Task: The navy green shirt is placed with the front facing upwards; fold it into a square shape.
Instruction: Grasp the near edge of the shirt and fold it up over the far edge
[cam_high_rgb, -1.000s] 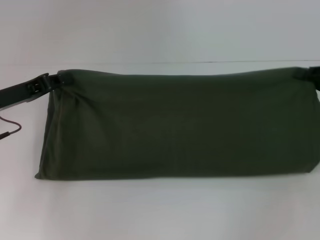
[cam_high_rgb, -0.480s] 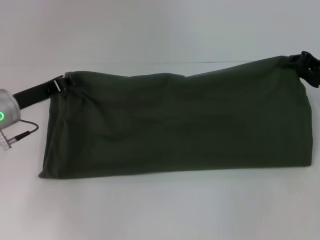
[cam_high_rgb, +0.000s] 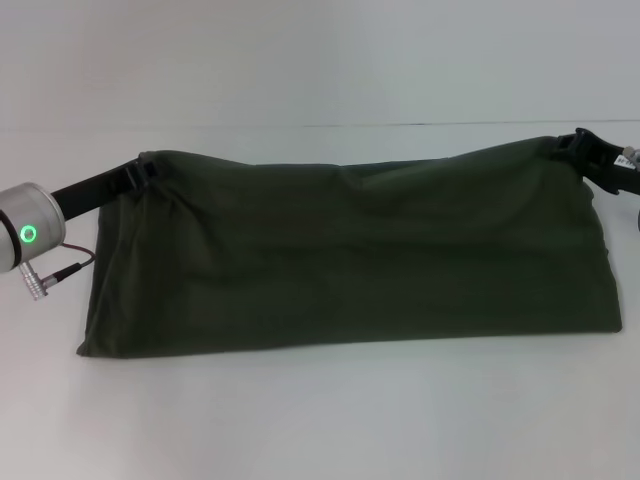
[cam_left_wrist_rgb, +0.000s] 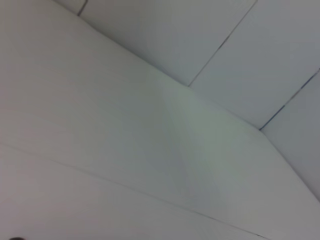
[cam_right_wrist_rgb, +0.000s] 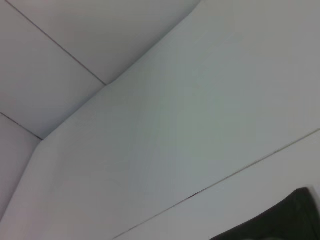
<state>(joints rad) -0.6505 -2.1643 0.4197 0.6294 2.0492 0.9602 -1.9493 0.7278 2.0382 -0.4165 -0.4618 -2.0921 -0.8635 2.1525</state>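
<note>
The navy green shirt hangs as a wide dark olive band across the head view, held up by its two top corners, with its lower edge resting on the white table. My left gripper is shut on the shirt's top left corner. At the far right my right gripper is shut on the top right corner. The top edge sags slightly between them. No lettering or collar shows. A dark corner of the shirt appears in the right wrist view.
The white table runs in front of the shirt, and a pale wall stands behind. My left arm's silver wrist with a green light and a cable sits at the left edge. The wrist views show white wall panels.
Both grippers have moved with the shirt: the left corner has dropped a little and the right corner has dropped too. The left wrist has come further into view.
</note>
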